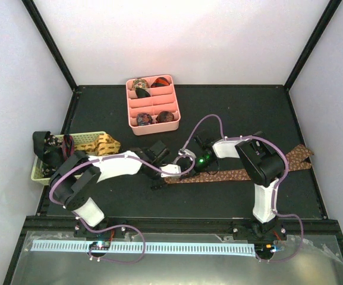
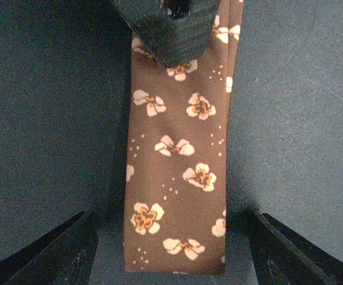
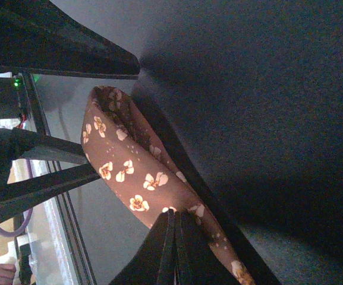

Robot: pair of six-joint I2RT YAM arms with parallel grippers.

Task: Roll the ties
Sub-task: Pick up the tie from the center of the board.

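Note:
A brown tie with pale flowers lies flat across the dark table, its wide pointed end at the right. Its narrow end lies between the spread fingers of my left gripper, which is open and low over it, also in the top view. My right gripper is shut on the tie a little further along and rests its fingertips on top of it; in the top view it sits just right of the left gripper.
A pink divided tray at the back holds several rolled ties. A pale woven basket at the left edge holds more ties, one orange-patterned. The black frame rail runs along the near edge.

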